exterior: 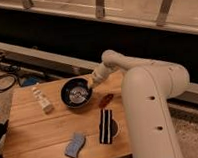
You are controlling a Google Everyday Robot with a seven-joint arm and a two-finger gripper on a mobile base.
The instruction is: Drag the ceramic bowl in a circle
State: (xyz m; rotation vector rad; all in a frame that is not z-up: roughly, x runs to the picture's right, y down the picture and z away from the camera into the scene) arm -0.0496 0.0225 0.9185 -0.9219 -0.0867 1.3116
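The ceramic bowl (76, 92), round, glossy and dark with a shiny bluish-grey inside, sits on the wooden table (35, 132) near its far middle. My gripper (92, 84) reaches down from the white arm (143, 96) to the bowl's right rim and seems to touch it there.
A small clear bottle (42, 100) lies left of the bowl. A red object (105, 99) lies just right of the bowl. A black-and-white striped object (107, 126) and a blue sponge (74, 145) lie near the front edge. Black cables (5, 81) hang at the far left.
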